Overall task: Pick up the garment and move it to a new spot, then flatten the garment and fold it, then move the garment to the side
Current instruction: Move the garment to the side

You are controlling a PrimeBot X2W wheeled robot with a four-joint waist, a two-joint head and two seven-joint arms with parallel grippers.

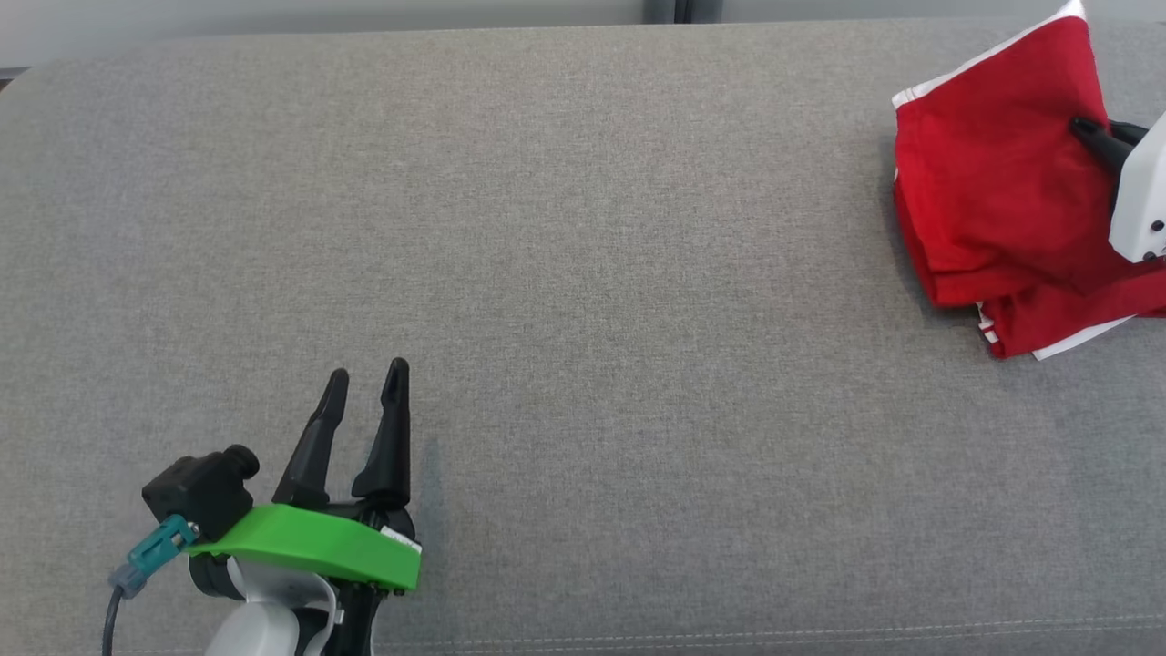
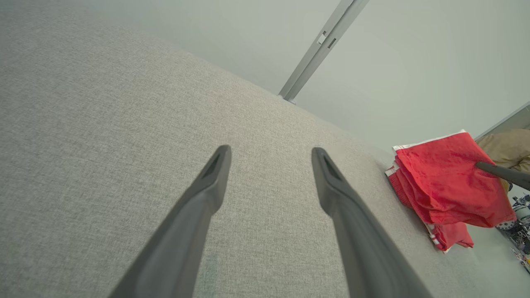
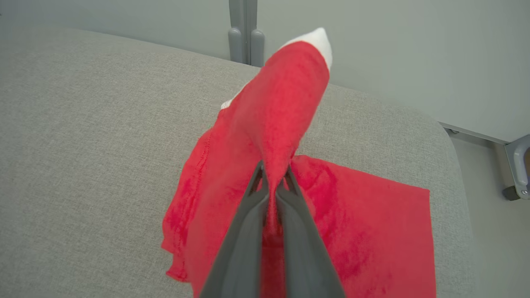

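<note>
Near the grey fabric cushion's (image 1: 583,228) right end, right gripper (image 3: 273,174) clamps the folded red white-trimmed garment (image 3: 352,223), likely for placing aside; left gripper (image 1: 367,378) idles, spread.

You're in what looks like a lab test bay: bare pale partition panels (image 3: 393,54) and a grey metal post (image 3: 245,16) at twelve o'clock, behind a grey upholstered cushion (image 1: 583,273).

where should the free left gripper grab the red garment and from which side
Probably the near corner with white trim, where lower layers stick out flat on the cushion. Come at the garment from its left, low along the cushion: that edge faces the open left gripper, and the right gripper pinches a raised fold farther right.
</note>
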